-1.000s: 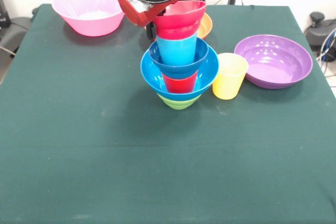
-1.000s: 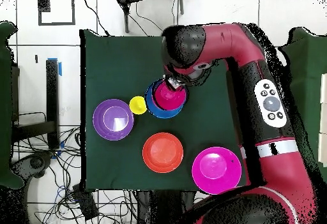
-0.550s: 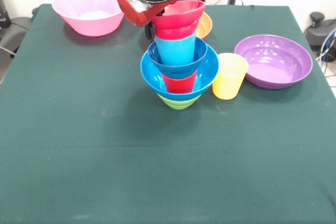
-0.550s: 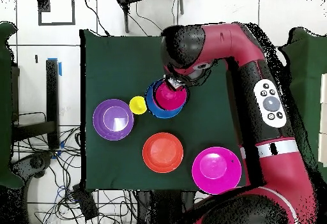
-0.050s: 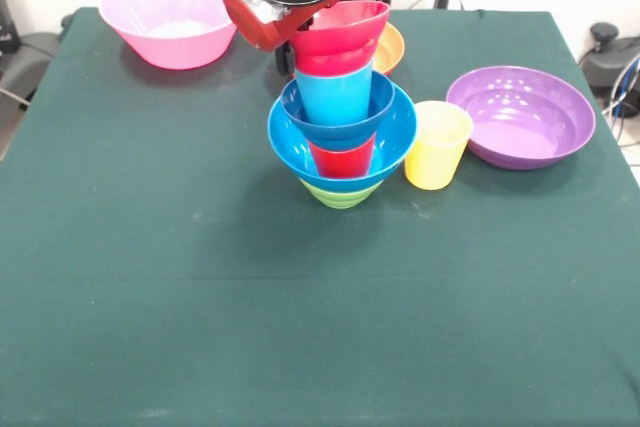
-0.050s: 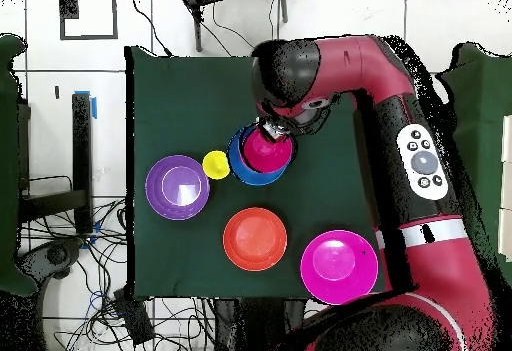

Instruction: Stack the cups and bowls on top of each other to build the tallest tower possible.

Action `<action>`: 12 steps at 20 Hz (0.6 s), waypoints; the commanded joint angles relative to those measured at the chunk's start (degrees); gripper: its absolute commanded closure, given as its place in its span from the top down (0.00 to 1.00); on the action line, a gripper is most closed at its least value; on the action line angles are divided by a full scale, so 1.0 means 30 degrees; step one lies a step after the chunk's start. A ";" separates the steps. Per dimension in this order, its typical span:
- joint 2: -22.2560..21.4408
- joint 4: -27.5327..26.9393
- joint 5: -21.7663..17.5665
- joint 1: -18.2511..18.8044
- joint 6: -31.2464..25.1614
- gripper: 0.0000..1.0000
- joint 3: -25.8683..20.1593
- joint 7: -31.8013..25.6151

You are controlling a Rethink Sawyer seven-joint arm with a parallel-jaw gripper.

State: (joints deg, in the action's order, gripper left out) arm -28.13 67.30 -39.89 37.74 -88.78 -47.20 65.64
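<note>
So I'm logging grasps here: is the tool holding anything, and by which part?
It seems to hold the small red bowl by its rim, atop the tower; the tool is mostly hidden, so its grip cannot be confirmed.

The tower (image 5: pixel 342 127) runs green, blue, red, blue, sky blue, red. A yellow cup (image 5: pixel 437 144), purple bowl (image 5: pixel 520 117), pink bowl (image 5: pixel 172 17) and orange bowl (image 6: pixel 255 238) sit on dark green cloth (image 5: pixel 200 307)

Green-clothed table (image 5: pixel 150 277) with bowls, cups
</note>
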 commanded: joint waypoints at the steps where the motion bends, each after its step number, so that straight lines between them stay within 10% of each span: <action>1: 0.0414 0.0864 -0.2436 -0.0876 -0.0019 0.00 0.1359 -0.5255; 10: 0.0337 0.1236 -0.2389 -0.0734 0.0358 0.00 0.1321 -0.5174; 11: 0.0336 0.1242 -0.2410 -0.0744 0.0326 1.00 0.1330 -0.5179; 12: 0.0335 0.1246 -0.2403 -0.0746 0.0290 1.00 0.1323 -0.5182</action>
State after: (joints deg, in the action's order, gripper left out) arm -28.25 67.45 -41.15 37.69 -88.75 -47.08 65.64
